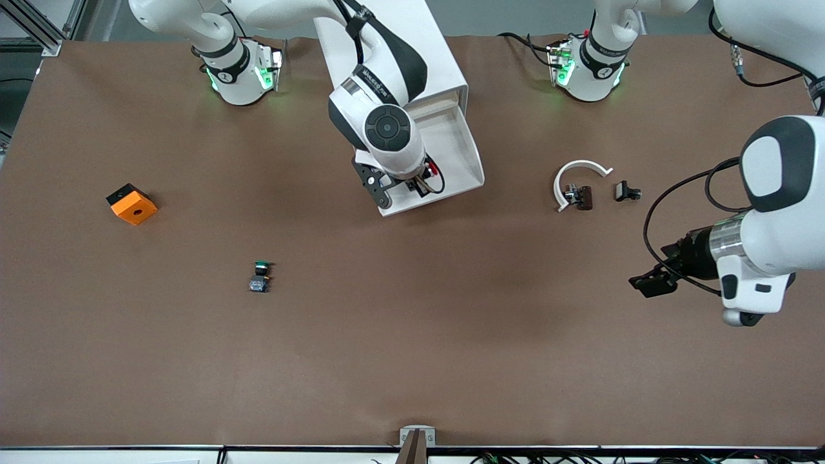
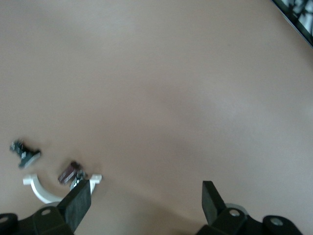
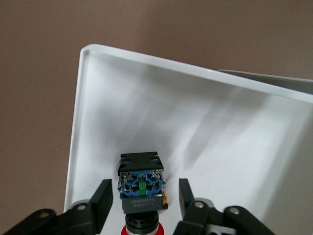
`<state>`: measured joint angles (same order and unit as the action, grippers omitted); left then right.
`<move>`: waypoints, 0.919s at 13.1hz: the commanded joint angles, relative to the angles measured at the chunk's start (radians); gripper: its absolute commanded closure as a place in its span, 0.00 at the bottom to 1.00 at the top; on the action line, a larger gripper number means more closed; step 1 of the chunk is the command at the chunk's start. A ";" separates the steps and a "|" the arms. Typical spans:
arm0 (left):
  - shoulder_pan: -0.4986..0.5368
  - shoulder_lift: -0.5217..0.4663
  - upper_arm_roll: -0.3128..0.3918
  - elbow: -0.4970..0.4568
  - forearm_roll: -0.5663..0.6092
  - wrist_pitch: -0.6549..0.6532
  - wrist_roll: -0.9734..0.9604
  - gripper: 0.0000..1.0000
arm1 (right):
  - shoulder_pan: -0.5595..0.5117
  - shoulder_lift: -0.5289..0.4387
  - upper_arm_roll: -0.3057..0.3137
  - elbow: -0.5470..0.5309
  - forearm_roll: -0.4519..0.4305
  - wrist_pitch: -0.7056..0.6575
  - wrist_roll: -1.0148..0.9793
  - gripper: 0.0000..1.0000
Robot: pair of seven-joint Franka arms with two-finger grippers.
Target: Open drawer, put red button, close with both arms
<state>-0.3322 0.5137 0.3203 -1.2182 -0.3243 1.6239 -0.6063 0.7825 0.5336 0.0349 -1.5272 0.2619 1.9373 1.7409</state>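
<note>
The red button [image 3: 141,196] lies inside the open white drawer [image 3: 146,112], its red cap toward my right gripper. My right gripper [image 3: 142,203] is open, with one finger on each side of the button and a gap on both sides. In the front view the right gripper [image 1: 412,183] is low over the drawer [image 1: 461,138], near its front wall, and only a bit of red [image 1: 432,169] shows beside it. My left gripper [image 1: 651,283] is moving, open and empty over bare table at the left arm's end; it also shows in the left wrist view [image 2: 146,193].
The white cabinet [image 1: 412,38] stands between the arm bases. A green-capped button [image 1: 260,276] and an orange block [image 1: 131,203] lie toward the right arm's end. A white C-shaped ring [image 1: 573,174] and two small dark parts [image 1: 580,196] [image 1: 626,191] lie near the left gripper.
</note>
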 commanded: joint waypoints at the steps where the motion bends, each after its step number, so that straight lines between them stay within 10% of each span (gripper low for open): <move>1: -0.031 0.002 0.002 -0.015 0.054 0.031 0.095 0.00 | 0.001 0.000 -0.010 0.028 0.017 -0.014 0.014 0.00; 12: -0.065 -0.022 -0.067 -0.196 0.088 0.275 0.254 0.00 | -0.242 -0.242 -0.016 0.110 0.019 -0.423 -0.419 0.00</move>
<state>-0.3774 0.5068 0.2808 -1.3522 -0.2628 1.8125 -0.3514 0.6189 0.3554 0.0096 -1.3988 0.2619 1.5785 1.4768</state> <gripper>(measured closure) 0.000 0.000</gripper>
